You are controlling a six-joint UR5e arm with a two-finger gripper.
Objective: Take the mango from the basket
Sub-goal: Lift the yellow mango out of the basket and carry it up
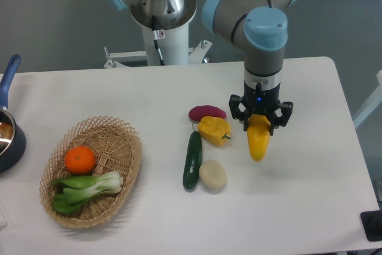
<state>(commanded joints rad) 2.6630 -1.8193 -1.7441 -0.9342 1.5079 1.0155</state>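
My gripper is shut on the mango, a smooth yellow fruit that hangs with its tapered end pointing down, well above the table right of centre. The wicker basket sits far to the left near the front edge. It holds an orange and a green bok choy. The mango is well outside the basket, about a third of the frame's width to its right.
A yellow bell pepper, a purple sweet potato, a dark green cucumber and a pale potato lie just left of the gripper. A dark pot with a blue handle stands at the left edge.
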